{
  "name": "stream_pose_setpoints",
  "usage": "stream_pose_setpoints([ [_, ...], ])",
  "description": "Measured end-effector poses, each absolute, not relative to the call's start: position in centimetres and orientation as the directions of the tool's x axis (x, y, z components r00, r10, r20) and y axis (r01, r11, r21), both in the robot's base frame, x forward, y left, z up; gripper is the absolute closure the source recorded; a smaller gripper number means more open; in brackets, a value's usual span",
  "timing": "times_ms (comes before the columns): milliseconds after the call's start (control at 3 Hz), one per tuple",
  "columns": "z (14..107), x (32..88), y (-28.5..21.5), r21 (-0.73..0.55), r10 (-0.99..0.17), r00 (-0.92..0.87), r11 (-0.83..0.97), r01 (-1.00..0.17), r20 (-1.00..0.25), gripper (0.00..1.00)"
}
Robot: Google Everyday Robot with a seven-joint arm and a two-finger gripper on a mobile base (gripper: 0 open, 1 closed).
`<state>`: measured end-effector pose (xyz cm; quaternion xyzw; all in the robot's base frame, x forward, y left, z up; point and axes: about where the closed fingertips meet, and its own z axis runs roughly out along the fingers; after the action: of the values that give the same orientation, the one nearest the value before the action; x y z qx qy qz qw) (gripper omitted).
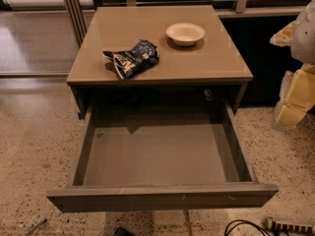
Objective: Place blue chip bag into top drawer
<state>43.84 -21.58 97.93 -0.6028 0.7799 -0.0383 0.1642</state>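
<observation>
The blue chip bag (pixel 132 58) is crumpled dark blue foil with white and black print. It lies on the cabinet's tan top (pixel 206 63), near the front left. The top drawer (pixel 162 196) is pulled fully out below it, wide and shallow, grey-brown, with nothing inside. My gripper (pixel 294 102) is at the right edge of the view, white and pale yellow, beside the cabinet's right side and level with the drawer's back. It is well to the right of the bag and touches nothing.
A white bowl (pixel 185 33) stands on the top at the back right, behind the bag. Black cables (pixel 241 227) and a power strip (pixel 288 225) lie on the speckled floor at the front right. Metal railing posts (pixel 74 9) stand behind the cabinet.
</observation>
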Motion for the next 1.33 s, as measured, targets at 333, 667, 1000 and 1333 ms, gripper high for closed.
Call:
stream_pose_setpoints([
  [333,97.9,43.9,-21.6,-0.258,-0.953,-0.219,0.27,-0.928,-0.21,0.0],
  [667,97.2,47.1,-19.9,-0.287,-0.961,-0.153,0.217,-0.933,-0.228,0.0],
  [1000,95.8,52.3,-16.7,-0.315,-0.967,-0.037,0.118,-0.942,-0.25,0.0],
  [1333,94.4,57.4,-13.2,-0.338,-0.963,0.054,0.041,-0.94,-0.265,0.0],
])
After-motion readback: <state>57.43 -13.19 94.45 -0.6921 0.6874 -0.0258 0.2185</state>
